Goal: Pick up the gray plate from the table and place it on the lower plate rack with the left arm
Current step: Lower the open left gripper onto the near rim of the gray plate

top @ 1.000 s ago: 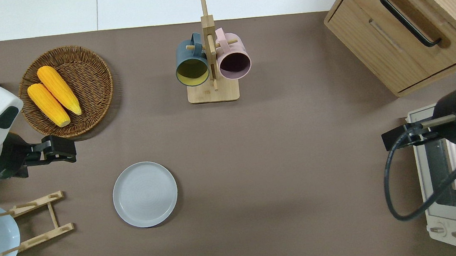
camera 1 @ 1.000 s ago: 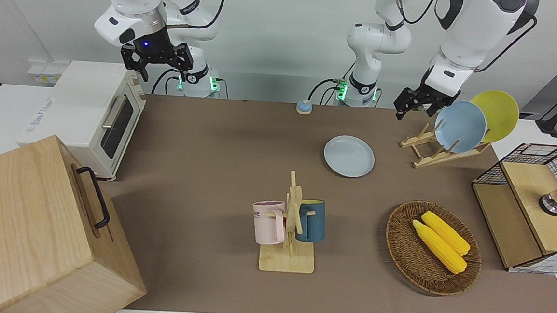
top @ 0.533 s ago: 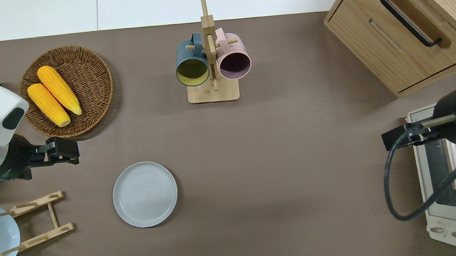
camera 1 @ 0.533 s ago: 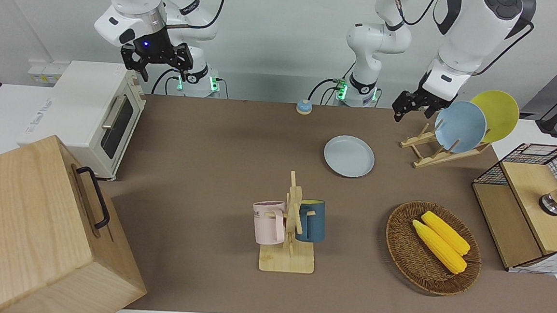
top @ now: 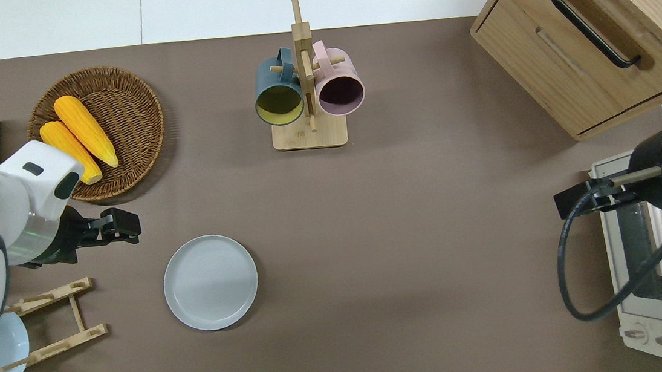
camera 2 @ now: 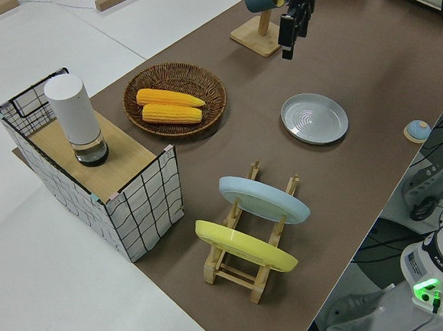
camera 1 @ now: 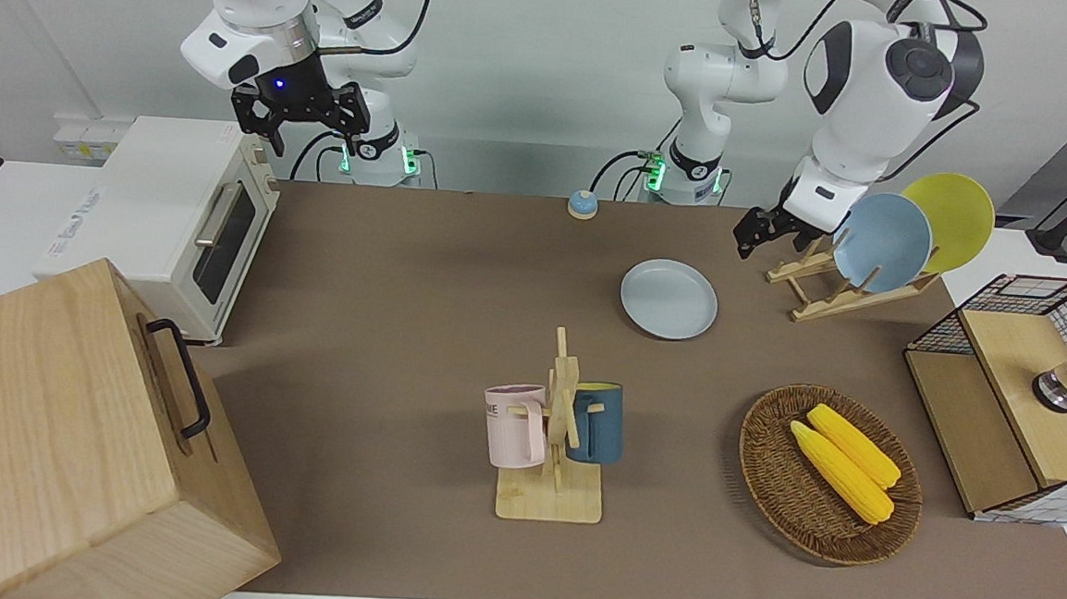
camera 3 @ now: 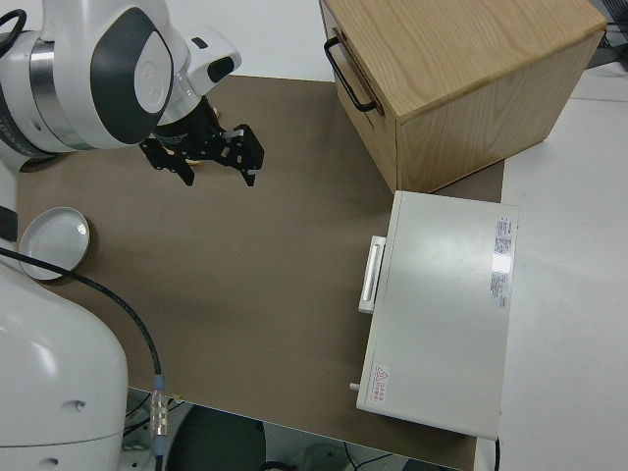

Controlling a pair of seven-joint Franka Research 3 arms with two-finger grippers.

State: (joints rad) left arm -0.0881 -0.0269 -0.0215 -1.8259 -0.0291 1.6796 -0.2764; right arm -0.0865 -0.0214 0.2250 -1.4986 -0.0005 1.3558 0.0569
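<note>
The white left arm's black two-finger gripper [top: 119, 224] hangs empty, fingers seemingly parted, over bare brown table [top: 408, 233] between the wicker basket of corn [top: 136, 116] and the round pale gray plate [top: 211, 282]. The plate lies flat beside the light-wood lower plate rack [top: 27, 307]. Likely stiff, slick and breakable; pinch its raised rim. The right arm is parked.

Robotics lab staged as a mock kitchen: two bench-mounted white arms at the frame's top, brown-matted table [camera 1: 424, 265] at centre, toaster oven [camera 1: 177, 222] at left, mug tree [camera 1: 555, 430] lower centre, bare white walls
</note>
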